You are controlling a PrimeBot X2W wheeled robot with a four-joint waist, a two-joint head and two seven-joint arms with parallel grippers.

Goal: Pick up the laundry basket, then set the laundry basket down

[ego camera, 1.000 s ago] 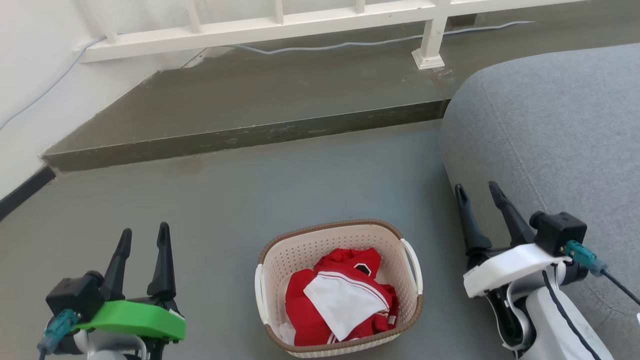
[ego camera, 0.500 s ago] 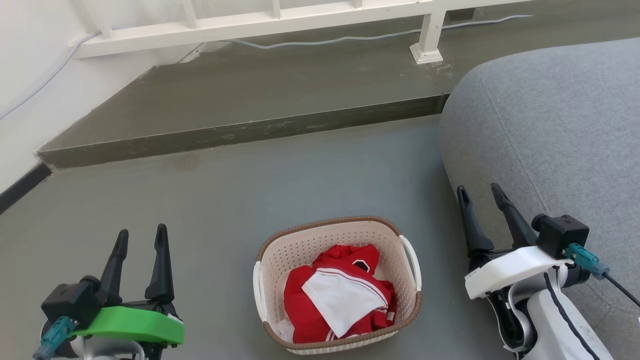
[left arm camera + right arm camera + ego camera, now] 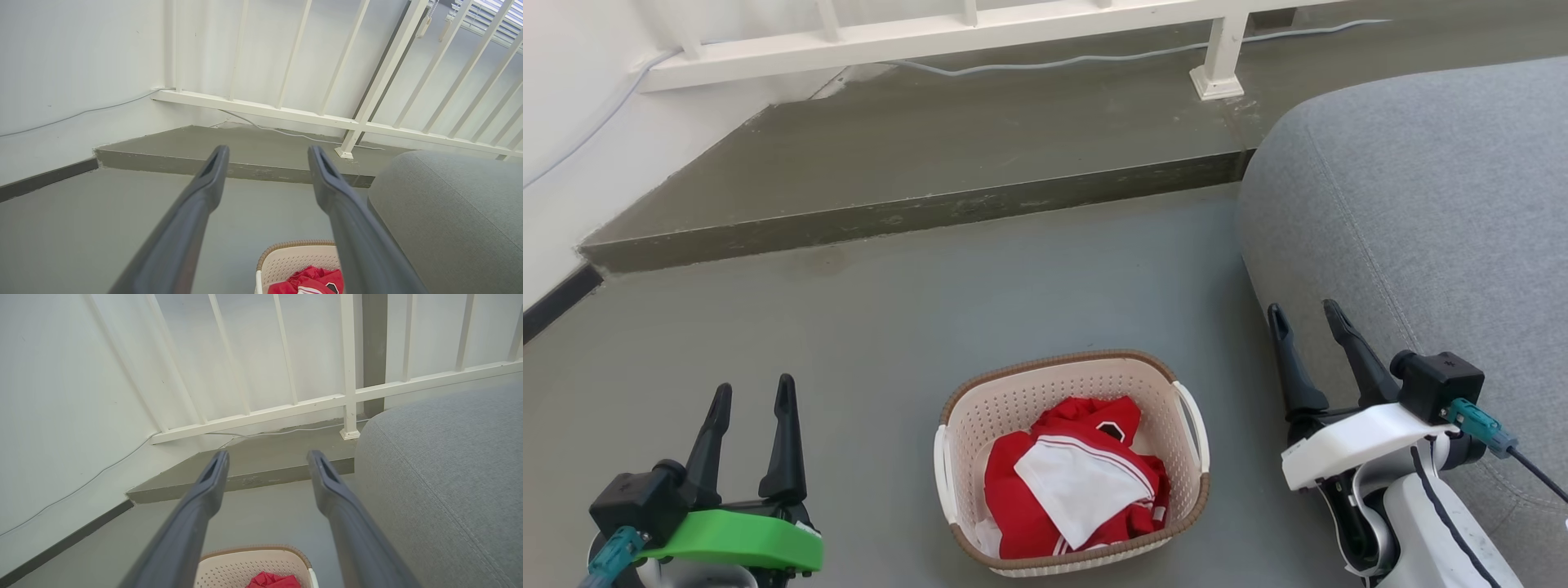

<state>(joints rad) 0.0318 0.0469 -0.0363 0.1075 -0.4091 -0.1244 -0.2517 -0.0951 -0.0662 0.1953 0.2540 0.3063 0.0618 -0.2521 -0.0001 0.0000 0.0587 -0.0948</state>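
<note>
Resting on floor (image 3: 890, 327), laundry basket (image 3: 1017, 406), red/white clothes (image 3: 1078, 490) hiding btm.

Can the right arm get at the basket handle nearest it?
Probably yes: the right gripper is open, and bare floor lies between it and the right handle of the laundry basket.

**Grey floor, one basket**

The smooth grey floor (image 3: 849, 343) carries the laundry basket (image 3: 1021, 404), which stands upright near a grey upholstered sofa (image 3: 1421, 212) on its right, not touching it. Behind, the floor rises to a low step (image 3: 972, 147), where a pale cable (image 3: 1045, 62) lies beside a white railing post (image 3: 1218, 57).
</note>
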